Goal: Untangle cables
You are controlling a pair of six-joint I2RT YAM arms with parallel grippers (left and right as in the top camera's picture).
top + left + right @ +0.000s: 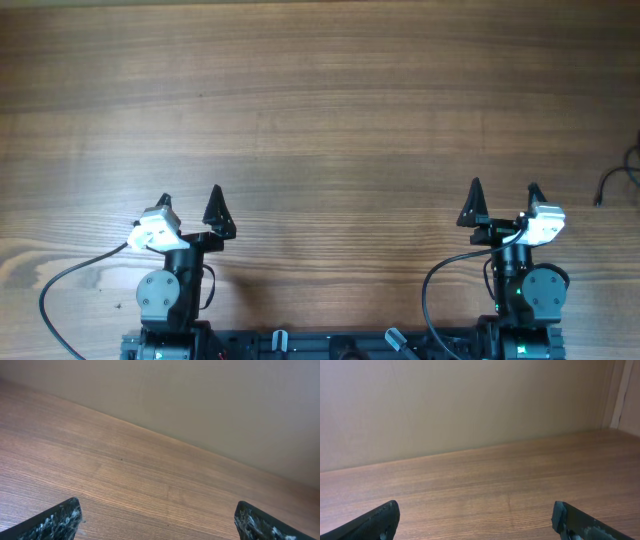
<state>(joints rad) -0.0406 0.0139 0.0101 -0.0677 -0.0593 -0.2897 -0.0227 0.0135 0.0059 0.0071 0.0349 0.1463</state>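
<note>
Left gripper [190,195] wide, empty | right gripper [505,186] wide, empty | thin dark cables [602,188] at far right edge of brown wooden desk [320,100], mostly cropped | advice: right side reaches, pinches a free end, drags inward slowly

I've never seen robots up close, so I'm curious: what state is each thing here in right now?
left end effector: open, holding nothing.
right end effector: open, holding nothing.
cable: lying loose at the right edge of the table, mostly out of view, touched by neither arm.
</note>
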